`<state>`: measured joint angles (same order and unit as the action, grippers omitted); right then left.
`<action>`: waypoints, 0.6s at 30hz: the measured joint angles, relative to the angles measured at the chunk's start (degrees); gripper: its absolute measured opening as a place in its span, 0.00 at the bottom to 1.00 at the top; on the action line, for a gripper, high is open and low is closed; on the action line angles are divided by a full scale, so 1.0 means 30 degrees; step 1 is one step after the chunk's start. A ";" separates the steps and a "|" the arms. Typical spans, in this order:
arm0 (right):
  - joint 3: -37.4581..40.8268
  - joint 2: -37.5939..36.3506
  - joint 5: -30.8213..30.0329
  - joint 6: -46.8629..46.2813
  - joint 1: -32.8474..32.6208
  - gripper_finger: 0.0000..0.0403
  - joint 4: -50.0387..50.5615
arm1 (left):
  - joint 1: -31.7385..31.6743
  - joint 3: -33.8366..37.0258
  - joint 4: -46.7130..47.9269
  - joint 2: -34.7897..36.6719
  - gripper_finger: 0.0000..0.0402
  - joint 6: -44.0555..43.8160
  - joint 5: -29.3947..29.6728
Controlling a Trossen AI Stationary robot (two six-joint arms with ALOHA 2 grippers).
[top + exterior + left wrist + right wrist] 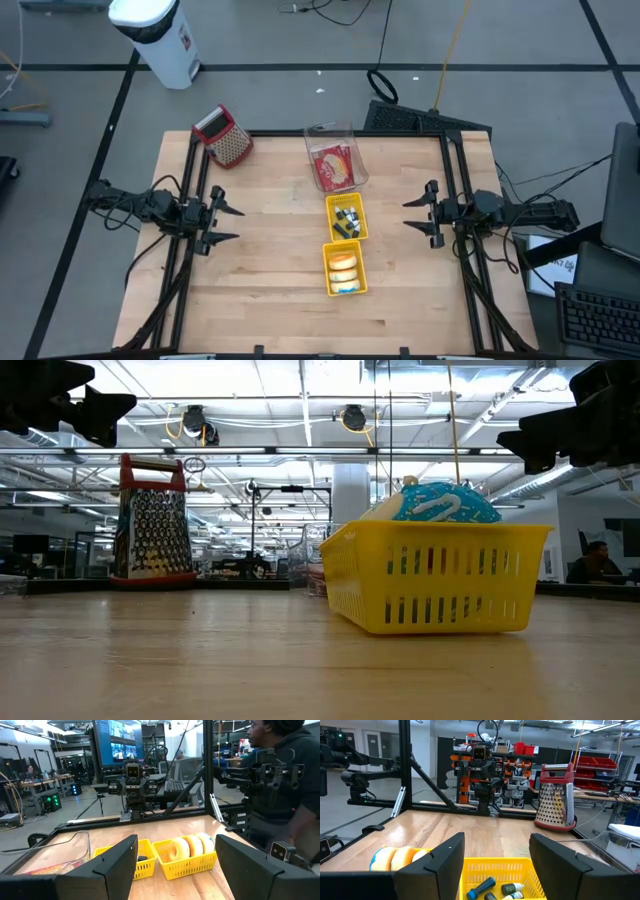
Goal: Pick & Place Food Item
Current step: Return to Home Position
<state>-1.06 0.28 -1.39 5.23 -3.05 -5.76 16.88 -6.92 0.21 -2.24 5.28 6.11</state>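
Table of wood, with one arm at each side. The left gripper hangs over the left side and the right gripper over the right side. Both point in at the middle. Both have jaws wide apart and hold nothing. Two yellow bins sit in a line between them. The far bin holds small things. The near bin has its long side running near to far, and the doughnuts stand in it in a row. The right gripper is nearer to it. No doughnut lies loose on the table, so the arms likely just need to stay still, clear of the bins.
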 joint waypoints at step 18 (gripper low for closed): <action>0.0000 0.0004 0.0000 -0.0006 0.0000 0.53 0.0000 | 0.0000 0.0000 0.0000 0.0000 0.67 0.0085 0.0000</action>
<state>-1.06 0.30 -1.39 5.22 -3.05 -5.76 16.88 -6.92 0.21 -2.24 5.53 6.11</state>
